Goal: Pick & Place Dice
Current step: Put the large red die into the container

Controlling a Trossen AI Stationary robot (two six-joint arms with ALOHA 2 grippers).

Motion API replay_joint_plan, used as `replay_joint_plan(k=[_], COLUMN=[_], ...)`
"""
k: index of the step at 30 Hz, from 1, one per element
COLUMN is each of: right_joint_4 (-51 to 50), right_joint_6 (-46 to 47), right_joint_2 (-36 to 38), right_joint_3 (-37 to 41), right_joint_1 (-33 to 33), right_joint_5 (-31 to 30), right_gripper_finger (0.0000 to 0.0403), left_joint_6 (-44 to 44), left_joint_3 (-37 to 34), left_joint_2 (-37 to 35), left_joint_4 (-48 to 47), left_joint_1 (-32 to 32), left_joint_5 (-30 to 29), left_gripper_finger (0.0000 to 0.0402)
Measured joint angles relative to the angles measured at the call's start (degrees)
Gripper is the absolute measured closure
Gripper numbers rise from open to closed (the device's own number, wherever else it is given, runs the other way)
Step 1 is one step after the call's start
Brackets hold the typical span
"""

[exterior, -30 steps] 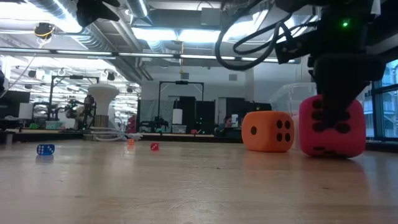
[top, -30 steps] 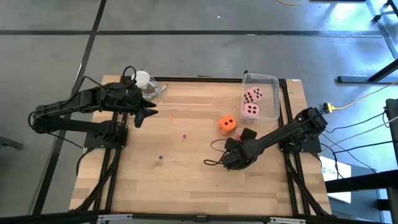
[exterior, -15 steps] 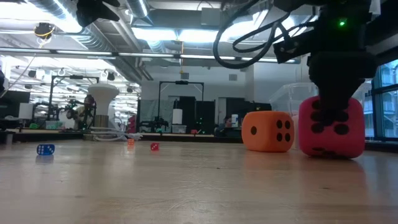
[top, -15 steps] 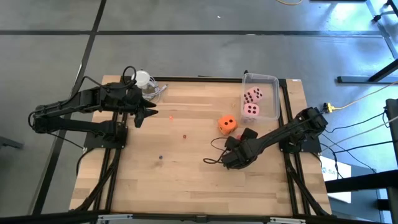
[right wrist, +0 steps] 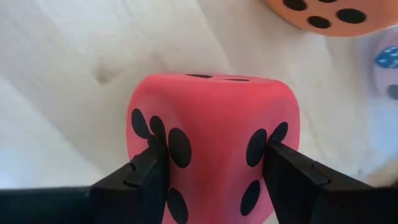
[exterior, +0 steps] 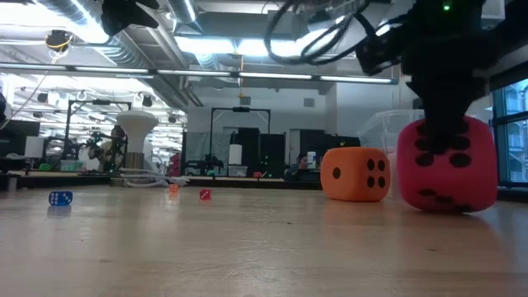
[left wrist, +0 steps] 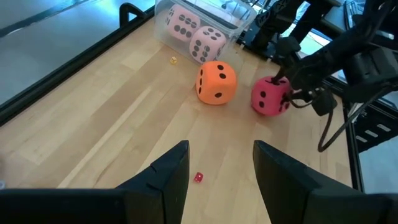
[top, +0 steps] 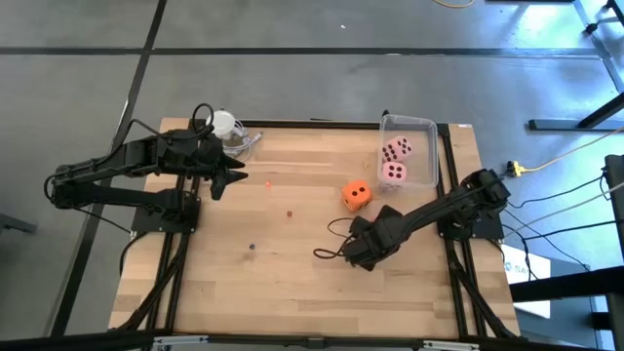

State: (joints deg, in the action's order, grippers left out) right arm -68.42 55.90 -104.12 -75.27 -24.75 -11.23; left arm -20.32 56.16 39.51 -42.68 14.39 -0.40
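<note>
Right wrist view: my right gripper (right wrist: 214, 171) pinches the red die (right wrist: 211, 146), just beside the orange die (top: 356, 195). Left gripper (left wrist: 221, 165) open, empty, well apart.

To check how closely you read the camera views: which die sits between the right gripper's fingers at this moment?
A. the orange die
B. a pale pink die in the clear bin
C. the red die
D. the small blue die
C: in the right wrist view the right gripper has a finger pressed on each side of the red die, while the orange die sits free on the table.
</note>
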Motion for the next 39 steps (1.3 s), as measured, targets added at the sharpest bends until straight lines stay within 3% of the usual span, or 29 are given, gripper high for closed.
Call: replay_joint_plan(k=[10, 20, 26, 33, 39], right_joint_4=[-0.65, -1.64, -8.60, -19.07, -20.53], right_joint_6=[6.87, 16.97, 21.10, 20.66, 8.96], right_joint_2=[4.93, 23.62, 34.42, 40.18, 40.55], right_joint_3=[-3.91, -2.68, -2.18, -2.16, -1.45], right_joint_1=[0.32, 2.84, 6.27, 14.84, 30.84], right_joint_5=[-1.45, -12.42, -19.25, -20.93, -19.70], right_gripper_finger=[0.0206, 0.0234, 0.0235, 0.0240, 0.0240], left_joint_6=[-0.02, 0.05, 0.04, 0.05, 0.00], left_joint_3=[0.00, -0.01, 0.00, 0.00, 0.00], left_joint_2=[0.00, 0.00, 0.00, 0.00, 0.00], left_joint_4=[0.02, 0.07, 0.06, 0.54, 0.69], left_joint_1=[0.00, 0.01, 0.00, 0.00, 0.00], left_joint_5=[0.23, 1.51, 1.90, 1.92, 1.92], left_gripper_finger=[0.0233, 0.0233, 0.0233, 0.0233, 0.0233])
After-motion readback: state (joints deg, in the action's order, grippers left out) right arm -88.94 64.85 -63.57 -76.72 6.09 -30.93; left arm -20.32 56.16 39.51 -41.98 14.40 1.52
